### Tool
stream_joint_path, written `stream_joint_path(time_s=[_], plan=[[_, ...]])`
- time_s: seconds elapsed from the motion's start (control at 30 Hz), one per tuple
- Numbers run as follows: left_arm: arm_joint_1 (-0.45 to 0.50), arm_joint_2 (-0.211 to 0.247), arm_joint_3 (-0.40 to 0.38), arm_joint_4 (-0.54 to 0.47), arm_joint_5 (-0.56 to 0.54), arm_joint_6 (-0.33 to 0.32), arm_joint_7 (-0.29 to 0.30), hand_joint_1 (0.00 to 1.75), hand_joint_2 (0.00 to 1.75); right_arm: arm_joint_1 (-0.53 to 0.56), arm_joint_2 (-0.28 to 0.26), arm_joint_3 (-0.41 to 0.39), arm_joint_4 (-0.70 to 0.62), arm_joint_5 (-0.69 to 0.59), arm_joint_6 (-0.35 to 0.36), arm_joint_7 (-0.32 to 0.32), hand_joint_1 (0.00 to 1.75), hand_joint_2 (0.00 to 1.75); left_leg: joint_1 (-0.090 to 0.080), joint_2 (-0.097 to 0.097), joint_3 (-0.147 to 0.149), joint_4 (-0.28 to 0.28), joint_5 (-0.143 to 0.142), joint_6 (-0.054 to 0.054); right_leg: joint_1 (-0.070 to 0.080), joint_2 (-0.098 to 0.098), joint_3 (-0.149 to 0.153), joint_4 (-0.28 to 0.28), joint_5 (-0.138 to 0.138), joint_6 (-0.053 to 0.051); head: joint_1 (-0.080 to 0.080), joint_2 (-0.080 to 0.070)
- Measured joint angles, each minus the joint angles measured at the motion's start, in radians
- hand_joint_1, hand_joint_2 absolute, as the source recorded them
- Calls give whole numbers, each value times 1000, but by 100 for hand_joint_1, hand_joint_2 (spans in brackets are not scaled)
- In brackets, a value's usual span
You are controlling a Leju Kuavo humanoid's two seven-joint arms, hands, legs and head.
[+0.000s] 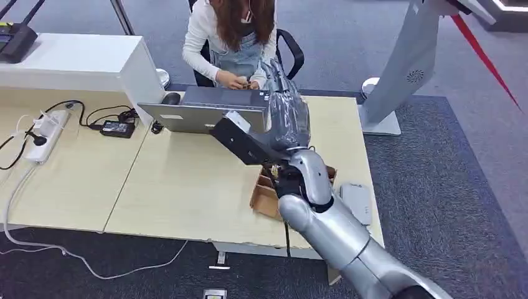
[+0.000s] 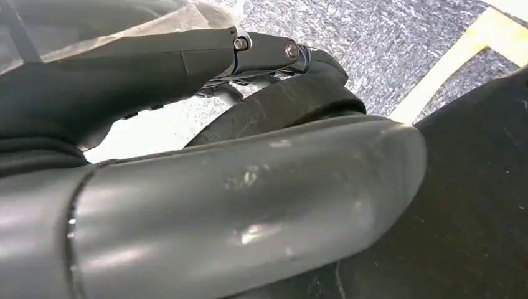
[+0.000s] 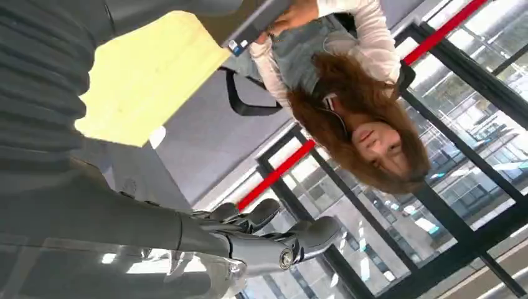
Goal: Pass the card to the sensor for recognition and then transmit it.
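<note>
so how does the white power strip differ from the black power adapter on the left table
The white power strip is long and pale, lying lengthwise near the table's left edge; the black power adapter is a shorter, dark block sitting nearer the grey laptop. The strip has a dark plug seated in it and white cable trailing off the table; the adapter has thin black leads. Both lie flat on the light wooden table.

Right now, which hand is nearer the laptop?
Right. The right hand is raised over the table beside the open laptop, close to its right edge. The left hand hangs low over grey carpet, away from the table.
</note>
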Motion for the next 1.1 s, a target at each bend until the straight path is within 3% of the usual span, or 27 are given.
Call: stream_joint_path(time_s=[0.17,0.23,0.3,0.37,0.47,0.73,1.1], plan=[[2,2,0,0,12,17,10,0,0,152,-63,-34,-174,-217,-6,-78,0,175,0,1,0,0,0,0,0,0,0,0,0,0,0,0],[1,2,0,0,18,19,13,0,0,213,-90,-53,-247,-419,-21,-176,0,175,0,0,0,0,0,0,0,0,0,0,0,0,0,0],[2,3,0,0,18,26,19,0,0,283,-111,-74,-308,-499,-58,-244,0,175,0,0,0,0,-1,0,0,0,0,0,0,0,0,0],[2,3,0,0,18,34,22,0,0,341,-132,-93,-365,-484,-111,-274,0,175,0,1,0,0,-1,0,0,0,0,0,0,0,0,0],[1,3,0,0,18,39,27,0,0,392,-156,-113,-426,-438,-138,-265,0,175,0,1,0,0,-1,0,0,1,0,0,0,0,0,0],[2,3,3,0,36,47,25,0,0,466,-194,-145,-493,-442,-132,-256,0,175,0,1,0,0,-1,0,0,1,1,0,0,0,0,0],[2,3,5,0,39,43,22,0,0,502,-205,-161,-509,-480,-113,-272,0,175,0,1,0,0,-1,0,0,1,1,0,0,0,0,0]])
